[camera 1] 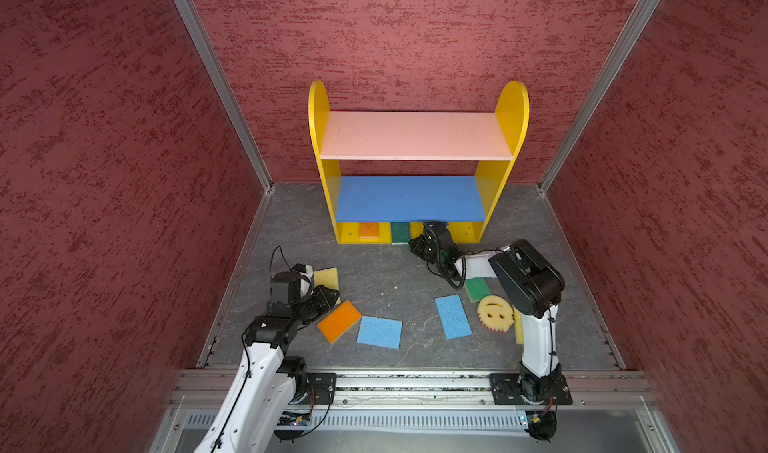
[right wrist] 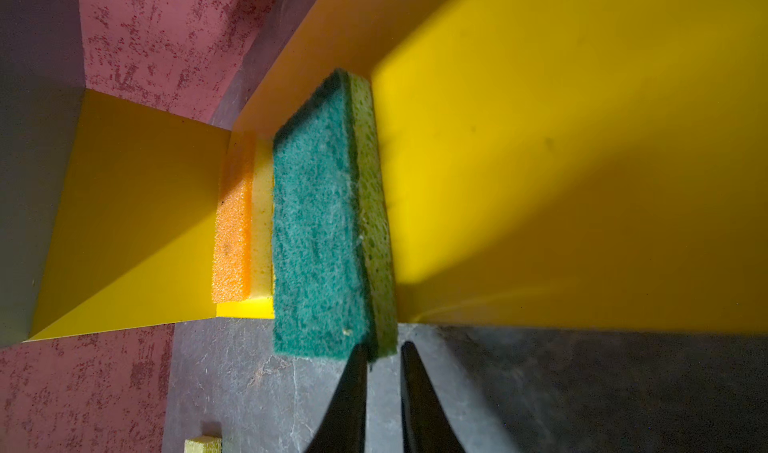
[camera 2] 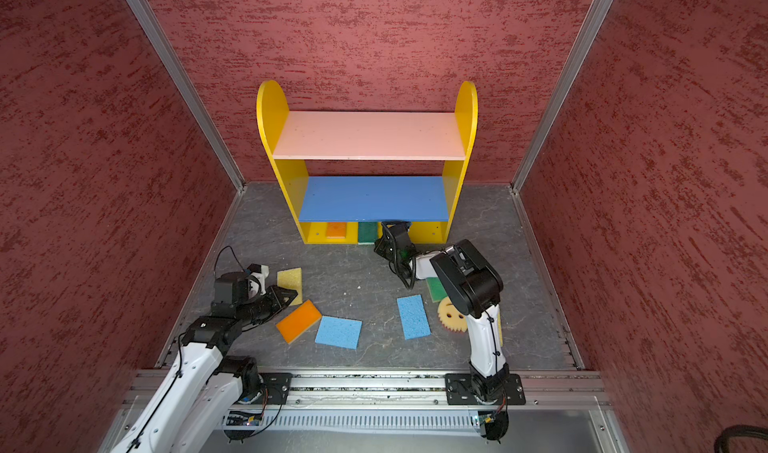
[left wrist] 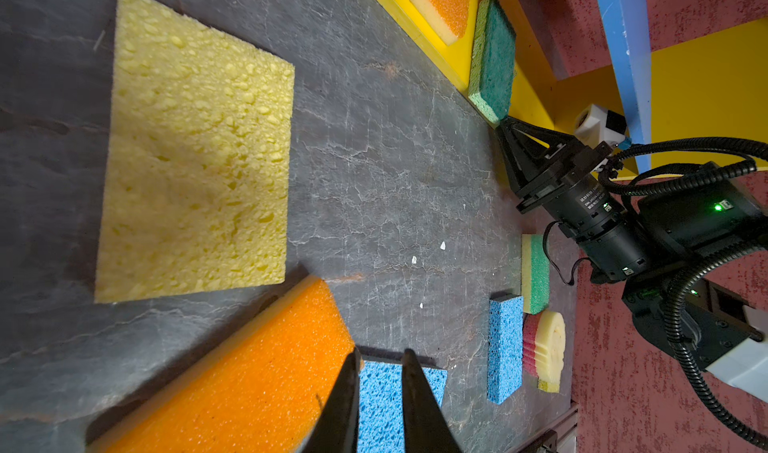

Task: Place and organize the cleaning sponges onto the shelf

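Observation:
The shelf stands at the back wall. On its yellow bottom board lie an orange sponge and a dark green sponge, which overhangs the front edge. My right gripper is at that sponge's near end, jaws slightly open and straddling its edge with a small gap. On the floor lie a yellow sponge, an orange one, two blue ones, a green one and the smiley sponge. My left gripper hovers over the floor's orange sponge, narrowly open and empty.
The shelf's pink top board and blue middle board hold nothing. Red walls close in the grey floor on three sides. The right arm's elbow hangs over the green and smiley sponges.

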You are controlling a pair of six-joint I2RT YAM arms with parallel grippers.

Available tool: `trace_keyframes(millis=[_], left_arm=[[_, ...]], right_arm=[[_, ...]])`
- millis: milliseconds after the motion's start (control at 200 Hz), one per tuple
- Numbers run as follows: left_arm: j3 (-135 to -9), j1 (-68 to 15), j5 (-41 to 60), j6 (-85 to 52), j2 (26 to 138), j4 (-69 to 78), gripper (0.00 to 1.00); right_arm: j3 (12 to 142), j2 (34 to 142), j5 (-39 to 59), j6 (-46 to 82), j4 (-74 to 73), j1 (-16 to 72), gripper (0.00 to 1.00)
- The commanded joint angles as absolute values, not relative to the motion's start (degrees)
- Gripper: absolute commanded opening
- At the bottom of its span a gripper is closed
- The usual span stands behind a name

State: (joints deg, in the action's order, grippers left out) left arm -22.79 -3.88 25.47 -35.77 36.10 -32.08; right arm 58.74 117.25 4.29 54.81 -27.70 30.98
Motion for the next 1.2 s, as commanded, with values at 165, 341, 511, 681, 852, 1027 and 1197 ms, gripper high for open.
trace_keyframes(millis=[165, 341, 511, 681, 852, 1027, 1197], left_arm=[[-21.62, -4.29, 26.08, -36.17, 36.30, -30.17, 0.21], [-21.70, -4.22, 26.08, -35.64, 35.86, -30.77, 0.21], [-21.53, -4.29, 26.28, -35.89, 35.64, -30.77, 0.21], [-21.57, -4.35, 26.23, -35.86, 35.43, -30.98, 0.21], [-21.27, -4.33, 26.24, -36.25, 35.28, -30.66, 0.21], [-21.14, -4.31, 26.18, -36.04, 35.33, -30.78, 0.21], [-21.01, -4.38, 26.11, -35.83, 35.50, -30.60, 0.21]], right_arm=[[51.57, 110.33, 3.42, 54.96, -41.75, 30.50, 0.36], [47.07, 107.04, 3.51, 56.16, -43.90, 32.08, 0.32], [48.24, 109.24, 3.97, 57.19, -43.18, 34.94, 0.00], [47.40, 113.92, 3.69, 62.04, -48.96, 35.94, 0.00], [48.04, 118.90, 4.44, 65.51, -53.12, 36.34, 0.00], [48.48, 122.18, 2.56, 67.06, -55.84, 36.36, 0.00], [50.98, 124.90, 1.25, 67.28, -55.39, 36.38, 0.00]])
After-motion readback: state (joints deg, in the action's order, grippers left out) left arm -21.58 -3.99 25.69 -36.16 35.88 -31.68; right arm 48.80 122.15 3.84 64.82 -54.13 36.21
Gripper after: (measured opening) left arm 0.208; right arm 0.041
